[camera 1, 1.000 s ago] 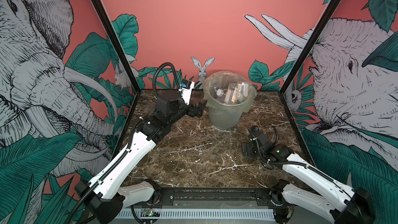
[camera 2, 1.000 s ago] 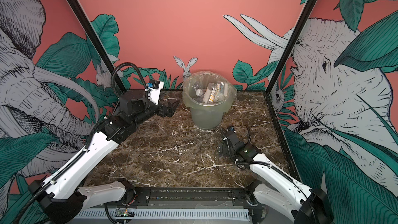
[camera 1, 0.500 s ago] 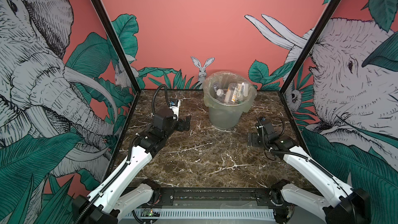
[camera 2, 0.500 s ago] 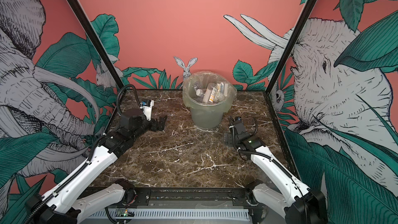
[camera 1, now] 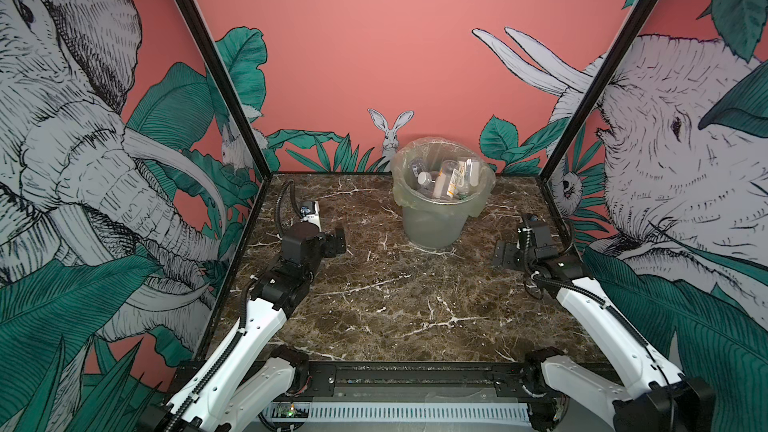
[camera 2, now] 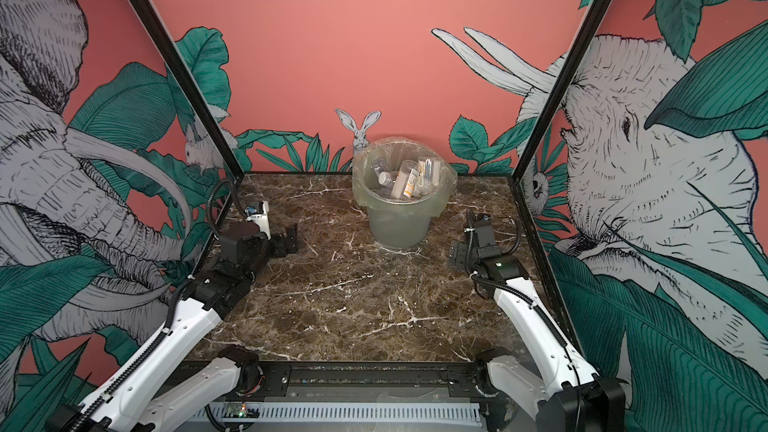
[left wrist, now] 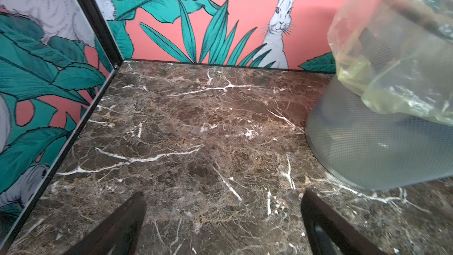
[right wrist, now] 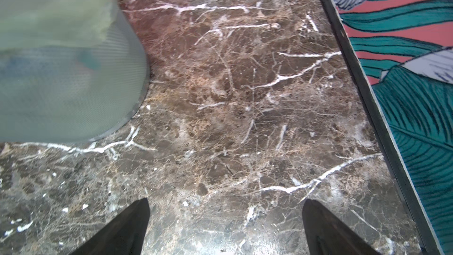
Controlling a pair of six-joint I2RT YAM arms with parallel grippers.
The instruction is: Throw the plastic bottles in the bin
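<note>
Plastic bottles (camera 1: 446, 178): piled in the bin (camera 1: 432, 226), upper centre in both top views. Likely light, slick, crushable (you'd pinch mid-body, gently). Left gripper (left wrist: 223, 193) and right gripper (right wrist: 225, 201): spread wide, empty.

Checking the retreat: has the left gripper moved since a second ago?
Yes: the left gripper drew back from the bin, leftward and nearer the camera.

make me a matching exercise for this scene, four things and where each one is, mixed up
1 bin
2 bottles
3 left gripper
4 right gripper

a inside the bin
b open, left of the bin
c at the back of the table
d open, right of the bin

Pairs: 1-c, 2-a, 3-b, 4-d
</note>
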